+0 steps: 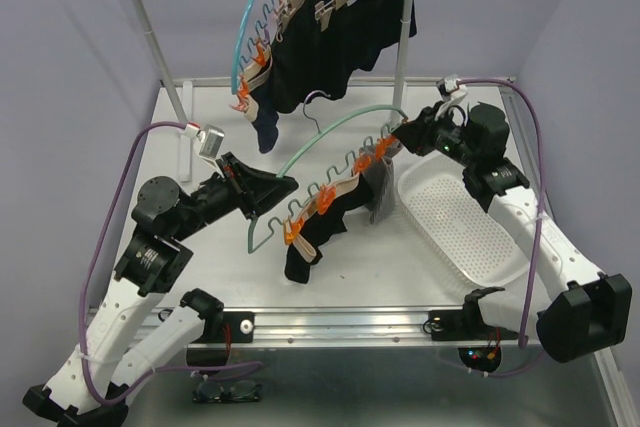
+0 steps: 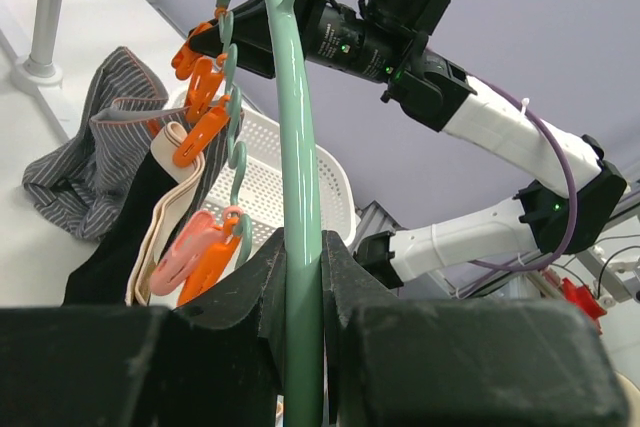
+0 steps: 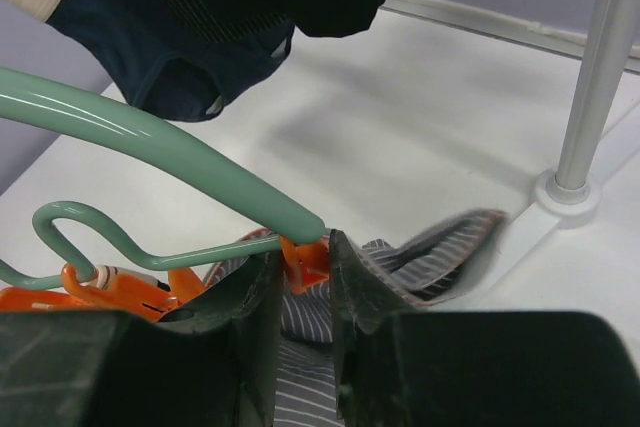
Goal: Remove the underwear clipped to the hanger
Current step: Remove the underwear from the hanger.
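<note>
White tabletop [image 1: 400,272]; left tool [image 1: 288,185] tight on hanger [image 1: 345,129], right tool [image 3: 305,257] opening around clip [image 3: 298,251] above underwear [image 1: 325,222].

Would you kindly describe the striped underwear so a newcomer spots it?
Start at the white basket on the right. On the green hanger beside it, the striped underwear hangs nearest the basket, grey pinstriped where its neighbours are black.

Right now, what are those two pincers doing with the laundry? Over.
Left pincer shut on green hanger, holding it up. Right pincer opening around orange clip over striped underwear. Black underwear clipped on. No blockage seen.
</note>
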Controlling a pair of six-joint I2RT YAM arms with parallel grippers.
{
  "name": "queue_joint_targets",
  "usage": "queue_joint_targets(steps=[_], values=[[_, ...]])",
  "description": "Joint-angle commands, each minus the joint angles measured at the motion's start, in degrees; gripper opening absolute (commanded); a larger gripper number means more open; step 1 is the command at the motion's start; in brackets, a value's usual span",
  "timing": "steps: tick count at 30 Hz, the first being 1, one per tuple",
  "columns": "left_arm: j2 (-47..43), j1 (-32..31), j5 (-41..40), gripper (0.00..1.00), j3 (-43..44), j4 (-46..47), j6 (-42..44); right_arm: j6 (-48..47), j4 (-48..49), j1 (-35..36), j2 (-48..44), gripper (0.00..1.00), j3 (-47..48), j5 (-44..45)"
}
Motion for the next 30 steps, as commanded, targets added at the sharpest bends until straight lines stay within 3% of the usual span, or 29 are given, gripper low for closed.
queue_joint_targets(steps=[1, 3, 4, 6, 7, 10, 20, 24, 30], values=[[-2.0, -0.3, 1.2, 0.00, 0.2, 9.5, -0.2, -1.8, 3.4, -0.3, -1.9, 0.18, -1.9, 1.1], [-2.2, -0.3, 1.0, 0.00, 0.2, 8.9, 0.3, -2.5, 3.4, -0.3, -2.4, 0.23, -2.2, 0.6], [-2.3, -0.3, 0.6, 0.00, 0.2, 8.6, 0.5, -2.7, 3.4, -0.3, -2.6, 0.39, -2.4, 0.8], [-2.5, -0.3, -0.1, 0.00, 0.7, 7.2, 1.4, -4.3, 2.9, -0.3, -3.6, 0.57, -2.8, 0.4], [-2.7, -0.3, -0.4, 0.00, 0.8, 6.6, 1.8, -4.9, 2.7, -0.3, -4.0, 0.73, -2.9, 0.4], [-3.2, -0.3, -1.5, 0.00, 1.4, 4.3, 3.3, -7.3, 0.6, -0.4, -5.7, 0.96, -2.9, 0.8], [-3.3, -0.3, -2.1, 0.00, 2.1, 1.4, 5.3, -15.2, -9.9, -0.8, -9.4, 1.00, 1.9, -0.4], [-3.4, -0.3, -2.2, 0.00, 2.0, 1.5, 5.0, -17.9, -15.8, -0.8, -9.9, 1.00, 3.6, -9.5], [-3.5, -0.3, -2.2, 0.00, 1.6, 3.3, 3.3, -12.9, -17.7, -0.7, -9.7, 1.00, 3.8, -20.3]])
